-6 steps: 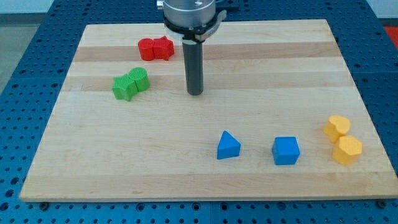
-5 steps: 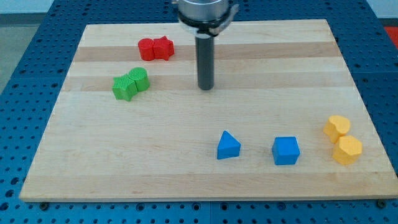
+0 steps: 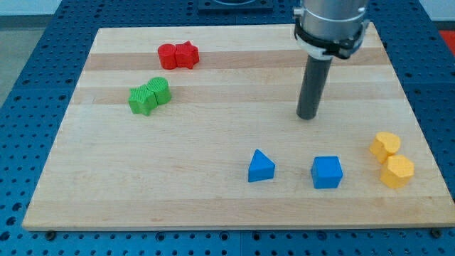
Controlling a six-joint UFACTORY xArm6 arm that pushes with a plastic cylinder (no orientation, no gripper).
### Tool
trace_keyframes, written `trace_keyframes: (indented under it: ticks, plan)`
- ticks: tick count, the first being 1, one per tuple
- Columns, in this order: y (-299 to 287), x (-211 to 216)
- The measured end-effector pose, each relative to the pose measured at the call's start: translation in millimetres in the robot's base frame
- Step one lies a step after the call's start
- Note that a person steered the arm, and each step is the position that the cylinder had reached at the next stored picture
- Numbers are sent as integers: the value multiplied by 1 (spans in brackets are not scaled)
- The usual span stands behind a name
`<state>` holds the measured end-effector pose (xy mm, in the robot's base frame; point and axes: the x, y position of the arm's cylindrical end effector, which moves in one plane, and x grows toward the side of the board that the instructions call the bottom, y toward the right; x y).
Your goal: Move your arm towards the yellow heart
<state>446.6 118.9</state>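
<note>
Camera view: my tip point(image 3: 306, 116), the blunt lower end of a straight dark rod that has no jaws and holds nothing, rests on a pale, grained wooden board point(image 3: 213, 199). The yellow heart point(image 3: 384, 145) lies toward the view's right and slightly toward its bottom from my tip, well apart from it, and touches a yellow hexagonal block point(image 3: 397, 171) just below. The heart looks like a small, rigid, matte plastic piece, probably light and quick to slide on smooth wood; a push would best meet its flat side, since a rounded lobe could turn it. Below my tip sits a blue cube point(image 3: 326, 172), with a blue triangular block point(image 3: 261, 166) to its left. Far to the view's left are ridged green blocks point(image 3: 149, 97) and red blocks point(image 3: 178, 55).
</note>
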Motion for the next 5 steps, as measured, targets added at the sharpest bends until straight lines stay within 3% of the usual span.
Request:
trace_keyframes:
  ticks: [3,5]
  plan:
    - [73,11]
    - [73,94]
